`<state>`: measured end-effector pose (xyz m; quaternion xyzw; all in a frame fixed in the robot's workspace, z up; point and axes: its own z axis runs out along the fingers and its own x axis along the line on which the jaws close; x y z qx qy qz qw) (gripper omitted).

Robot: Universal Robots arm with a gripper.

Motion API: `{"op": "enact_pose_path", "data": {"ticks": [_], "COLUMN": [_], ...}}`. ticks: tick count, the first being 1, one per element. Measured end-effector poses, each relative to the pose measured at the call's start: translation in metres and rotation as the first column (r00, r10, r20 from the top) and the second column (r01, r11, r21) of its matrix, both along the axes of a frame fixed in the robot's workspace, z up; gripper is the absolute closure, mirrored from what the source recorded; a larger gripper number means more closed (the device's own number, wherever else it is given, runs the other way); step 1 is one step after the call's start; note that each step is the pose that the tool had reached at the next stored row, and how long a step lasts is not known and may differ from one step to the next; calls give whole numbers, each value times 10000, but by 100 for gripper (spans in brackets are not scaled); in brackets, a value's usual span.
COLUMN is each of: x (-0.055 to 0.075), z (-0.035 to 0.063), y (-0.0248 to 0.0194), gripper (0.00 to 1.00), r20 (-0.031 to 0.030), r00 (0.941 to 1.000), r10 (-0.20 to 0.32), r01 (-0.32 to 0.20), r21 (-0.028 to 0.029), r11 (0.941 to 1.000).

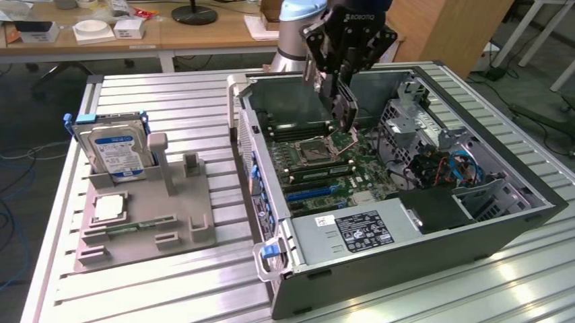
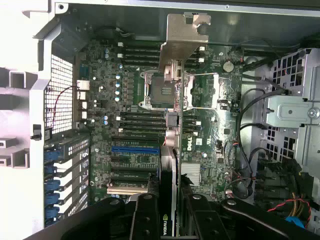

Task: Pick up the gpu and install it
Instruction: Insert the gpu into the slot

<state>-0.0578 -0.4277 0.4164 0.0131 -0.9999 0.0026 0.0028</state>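
The gpu, a thin dark card, hangs upright over the motherboard inside the open computer case. My gripper is shut on the card's upper part, above the cpu socket. In the wrist view the gpu shows edge-on between my two black fingers, and my gripper is shut on it. Its silvery bracket sticks out at the far end, over the socket. The blue expansion slot lies beside the card's edge, apart from it.
A grey fixture at the exterior view's left holds a hard drive upright and a green memory stick. Inside the case are a power supply, a drive cage and loose cables. The case walls hem in the motherboard.
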Motion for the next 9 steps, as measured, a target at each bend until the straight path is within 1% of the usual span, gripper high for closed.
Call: {"op": "enact_pose_path", "data": {"ticks": [9], "x": [1], "z": [0], "y": [0], "gripper": [74], "r20": [1], "r00": [10000], "r10": [0], "r01": [0], "r21": [0], "r11": [10000]}}
